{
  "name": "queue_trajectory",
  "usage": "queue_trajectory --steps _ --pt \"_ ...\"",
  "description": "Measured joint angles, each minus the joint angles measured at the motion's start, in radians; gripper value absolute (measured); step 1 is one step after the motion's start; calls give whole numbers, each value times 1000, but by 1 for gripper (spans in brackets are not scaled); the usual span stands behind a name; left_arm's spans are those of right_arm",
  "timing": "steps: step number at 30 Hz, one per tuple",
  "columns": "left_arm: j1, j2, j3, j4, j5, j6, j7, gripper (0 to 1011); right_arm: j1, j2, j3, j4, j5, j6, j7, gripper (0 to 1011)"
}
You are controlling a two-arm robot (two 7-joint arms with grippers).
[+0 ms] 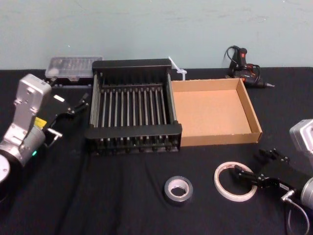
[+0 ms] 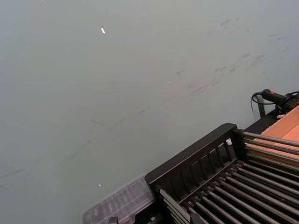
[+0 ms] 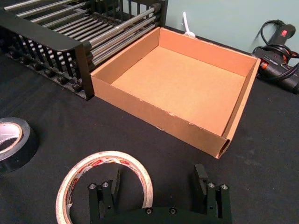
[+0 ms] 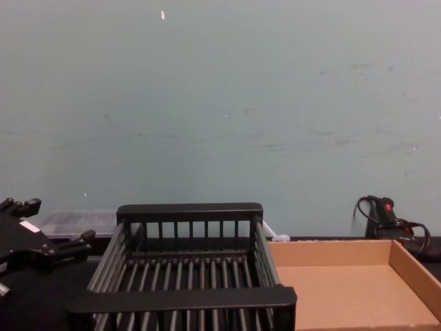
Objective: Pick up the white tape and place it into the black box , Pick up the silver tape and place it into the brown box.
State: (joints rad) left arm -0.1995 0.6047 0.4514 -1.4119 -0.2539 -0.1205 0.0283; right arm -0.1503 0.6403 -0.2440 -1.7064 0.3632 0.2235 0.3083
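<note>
The white tape [image 1: 234, 180] with red marks lies flat on the black cloth at the front right. My right gripper [image 1: 255, 165] is open and low over it: one finger stands inside the ring, the other outside its right rim. In the right wrist view the right gripper [image 3: 156, 184] straddles the white tape [image 3: 100, 158]. The silver tape [image 1: 178, 189] lies flat to the left, apart from both grippers, also seen as silver tape [image 3: 11, 144]. Behind stand the black box [image 1: 132, 66] and the brown box [image 1: 254, 117], both holding nothing. My left gripper [image 1: 76, 104] hangs open, left of the black box.
A clear plastic case [image 1: 73, 66] sits behind the black box's left corner. A glue gun [image 1: 247, 68] with its cord lies at the back right, and a white plastic piece [image 1: 177, 68] stands between the boxes at the back. Wall right behind the table.
</note>
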Motion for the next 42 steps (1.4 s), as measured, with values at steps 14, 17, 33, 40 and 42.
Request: queue_trajectory --steps 14,17,33,40,42 --pt "0 0 0 0 0 0 0 1001 6 -32 5 33 -38 7 22 1002" --pt "0 0 0 0 0 0 0 1001 7 -36 8 39 -44 7 28 1002" --pt "0 0 0 0 0 0 0 1001 8 -39 9 44 -55 7 34 996" --pt "0 0 0 0 0 0 0 1001 7 -38 9 43 -53 7 33 846" --pt "0 0 0 0 0 0 0 1001 7 -38 9 43 -52 7 32 794"
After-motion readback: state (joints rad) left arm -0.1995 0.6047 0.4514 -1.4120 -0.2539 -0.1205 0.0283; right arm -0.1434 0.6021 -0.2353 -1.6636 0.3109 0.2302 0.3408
